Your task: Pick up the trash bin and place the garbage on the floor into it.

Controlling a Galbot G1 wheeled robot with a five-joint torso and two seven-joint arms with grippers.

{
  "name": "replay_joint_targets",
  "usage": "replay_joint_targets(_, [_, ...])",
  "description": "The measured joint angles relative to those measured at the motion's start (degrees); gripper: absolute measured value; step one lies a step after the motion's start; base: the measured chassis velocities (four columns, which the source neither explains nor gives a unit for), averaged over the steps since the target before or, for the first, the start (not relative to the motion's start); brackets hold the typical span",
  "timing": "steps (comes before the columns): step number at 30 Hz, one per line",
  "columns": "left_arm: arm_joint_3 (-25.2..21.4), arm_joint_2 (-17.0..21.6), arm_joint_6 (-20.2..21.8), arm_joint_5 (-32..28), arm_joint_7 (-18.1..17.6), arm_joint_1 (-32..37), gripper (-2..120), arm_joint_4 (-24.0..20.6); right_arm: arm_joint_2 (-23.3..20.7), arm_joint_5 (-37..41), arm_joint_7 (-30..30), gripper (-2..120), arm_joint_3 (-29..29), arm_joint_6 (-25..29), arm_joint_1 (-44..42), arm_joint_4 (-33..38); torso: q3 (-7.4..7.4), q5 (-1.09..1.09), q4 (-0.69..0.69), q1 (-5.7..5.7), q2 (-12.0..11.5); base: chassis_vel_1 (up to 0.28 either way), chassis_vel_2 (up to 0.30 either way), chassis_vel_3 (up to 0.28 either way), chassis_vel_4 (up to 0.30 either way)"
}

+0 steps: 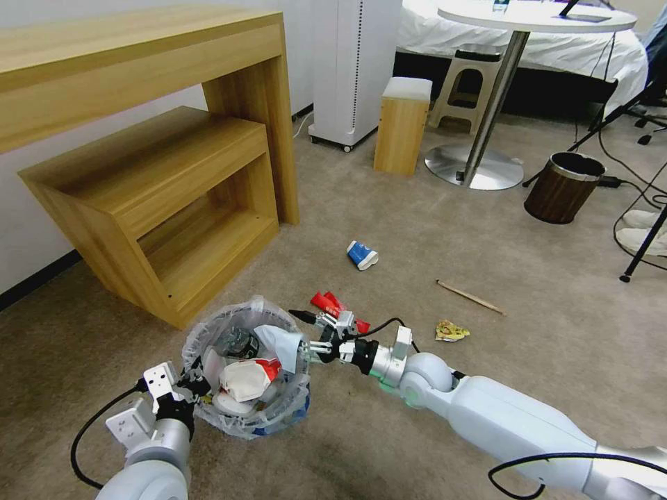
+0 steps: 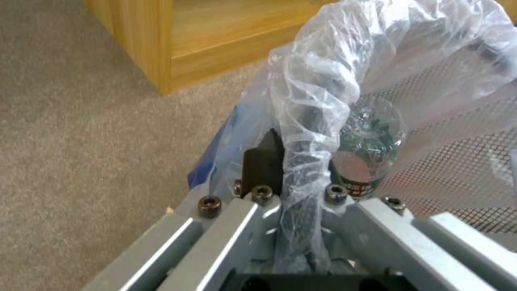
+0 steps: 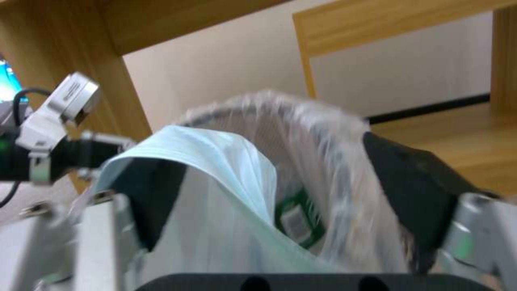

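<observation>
The trash bin (image 1: 208,410), lined with a crinkly plastic bag, is held above the carpet floor (image 1: 528,271) by my left gripper (image 1: 194,385), which is shut on its near rim (image 2: 301,153). Inside lie a crushed red-white cup (image 1: 246,378) and a small bottle (image 2: 371,161). My right gripper (image 1: 306,347) hovers at the bin's right rim, open, with a pale blue tissue (image 3: 215,161) draped over one finger (image 3: 156,202). Garbage on the floor: a blue-white cup (image 1: 362,255), a red wrapper (image 1: 338,307), a wooden stick (image 1: 470,297), a yellow wrapper (image 1: 451,330).
A wooden desk with a low shelf unit (image 1: 139,201) stands close on the left. A brown wood-grain bin (image 1: 563,187), a round table's metal base (image 1: 472,167), a wooden stool (image 1: 401,125), white slippers (image 1: 643,229) and a tripod leg (image 1: 643,250) are farther right.
</observation>
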Motion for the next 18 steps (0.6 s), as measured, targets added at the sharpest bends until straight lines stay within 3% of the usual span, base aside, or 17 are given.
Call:
replay_joint_targets(2, [0.0,0.0,0.0,0.0,0.0,0.0,1,-0.4,-1.7,0.4,1.4,96,-0.7,-0.3,-0.8,1.8,0.0,0.0,-0.01,0.0,0.0,0.0,0.0,0.0,0.0])
replay_joint_targets(5, [0.4,-0.2,0.0,0.2,0.0,0.1,1,-0.5,-2.4,-0.1,2.0,100,-0.1,-0.3,-1.9,2.0,0.0,0.01,0.0,0.0,0.0,0.0,0.0,0.0,0.0])
replay_joint_targets(18, [0.9,0.5,-0.3,0.3,0.1,0.4,1,0.1,-2.6,-2.2,2.8,100,3.4,0.1,-5.8,1.3,0.0,0.0,0.0,0.0,0.0,0.0,0.0,0.0,0.0])
